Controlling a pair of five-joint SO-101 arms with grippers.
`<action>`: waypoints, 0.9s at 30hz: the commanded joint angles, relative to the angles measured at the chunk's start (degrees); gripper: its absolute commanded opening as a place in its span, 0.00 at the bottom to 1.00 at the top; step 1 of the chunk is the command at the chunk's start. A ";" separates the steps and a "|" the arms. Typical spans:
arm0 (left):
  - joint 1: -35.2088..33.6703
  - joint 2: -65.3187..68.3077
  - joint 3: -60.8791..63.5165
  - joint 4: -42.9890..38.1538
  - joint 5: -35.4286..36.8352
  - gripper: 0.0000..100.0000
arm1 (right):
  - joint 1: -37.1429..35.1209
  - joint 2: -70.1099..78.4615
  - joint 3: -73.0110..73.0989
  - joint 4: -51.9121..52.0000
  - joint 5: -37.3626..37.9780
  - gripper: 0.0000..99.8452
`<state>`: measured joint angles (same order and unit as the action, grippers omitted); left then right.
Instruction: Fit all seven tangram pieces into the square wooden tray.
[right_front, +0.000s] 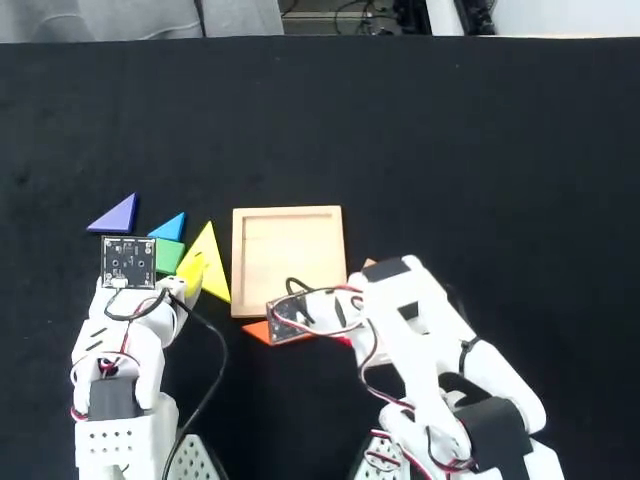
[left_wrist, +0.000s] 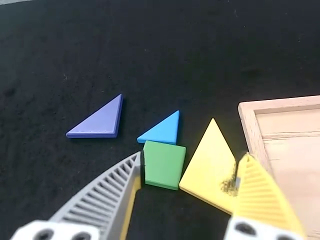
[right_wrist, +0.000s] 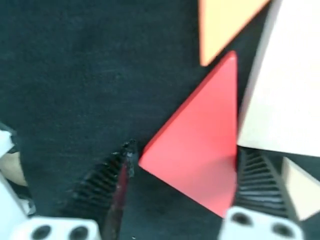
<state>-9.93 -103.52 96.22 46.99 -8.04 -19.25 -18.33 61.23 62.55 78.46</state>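
One wooden tray (right_front: 288, 211), floor bare. Seven pieces counted. The red triangle (right_wrist: 200, 150), at the tray's near edge, sits within my right claw (right_wrist: 187, 151); gripped or not, I can't tell. Yellow triangle (left_wrist: 210, 162), purple triangle (left_wrist: 100, 122), green square (left_wrist: 162, 164) and blue triangle (left_wrist: 164, 131) lie left of the tray, my left claw (left_wrist: 192, 159) gaping empty above them. The orange piece (right_front: 257, 331) is half hidden under my right arm.

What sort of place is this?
Likely a robotics lab workbench: two small white robot arms mounted at a black-covered table, a wooden tray and tangram pieces as a test puzzle, cables behind.
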 joint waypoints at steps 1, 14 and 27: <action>-0.31 -0.62 1.10 0.44 -0.53 0.30 | 1.58 2.07 -0.04 0.97 -0.79 0.18; -0.31 -0.62 1.10 0.09 -0.53 0.30 | 2.55 -12.26 -8.57 15.21 -0.79 0.11; -0.31 -0.62 1.10 0.35 -0.53 0.30 | 16.26 -23.25 2.42 13.80 3.96 0.30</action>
<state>-9.93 -103.52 96.22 46.99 -8.04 -5.27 -39.69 61.67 75.56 79.96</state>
